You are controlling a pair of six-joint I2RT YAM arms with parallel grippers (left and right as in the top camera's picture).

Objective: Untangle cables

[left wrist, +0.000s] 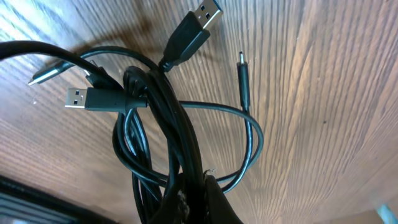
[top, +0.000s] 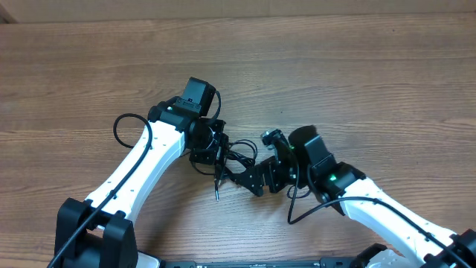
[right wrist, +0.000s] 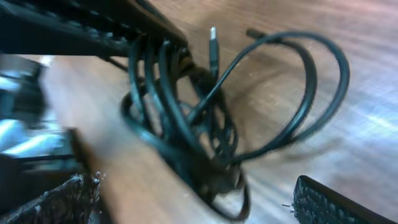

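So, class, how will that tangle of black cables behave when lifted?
Probably floppy: the cables lie in loose loops. Likely light, since the cords are thin. The crossed strands would probably drag along together, with the plugs dangling.

The left arm [top: 141,162] and right arm [top: 394,219] wear white shells between black joints and wrists. A thick black wire [top: 119,128] runs along each, and a green light [top: 329,177] glows on the right wrist. The right fingers [right wrist: 323,200] are black and knurled.
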